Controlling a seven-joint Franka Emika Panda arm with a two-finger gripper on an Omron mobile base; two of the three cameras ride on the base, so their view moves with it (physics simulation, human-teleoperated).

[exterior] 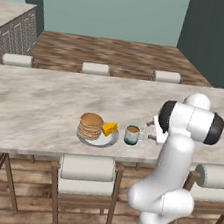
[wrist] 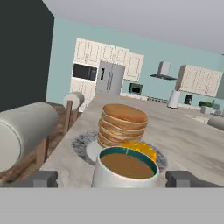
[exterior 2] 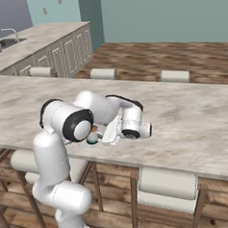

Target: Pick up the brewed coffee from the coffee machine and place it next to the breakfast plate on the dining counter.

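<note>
mug of brewed coffee standing upright on the dining counter, centre-right of the left base frame, just beside the breakfast plate on its right. plate carrying a pancake stack and a yellow-orange wedge. handle pointing right, toward the gripper.

in the hand frame: mug at bottom centre, full of brown liquid nearly to the rim, plate and pancakes directly behind. dark fingertips at lower left and lower right, spread wide, well clear of the mug walls on both sides. nothing held.

in the right base frame: mug mostly hidden behind the arm, left of centre.

placement looks done; mug apparently resting free on the counter.

handling, judged: rigid glazed body, smooth and likely slippery, breakable if knocked; light, but liquid load ready to slosh. best grip across the body below the rim, kept level. handle too thin for a sure pinch. risk: clipping the handle or rim when backing off.

stools along the near edge, lower frame.
</note>
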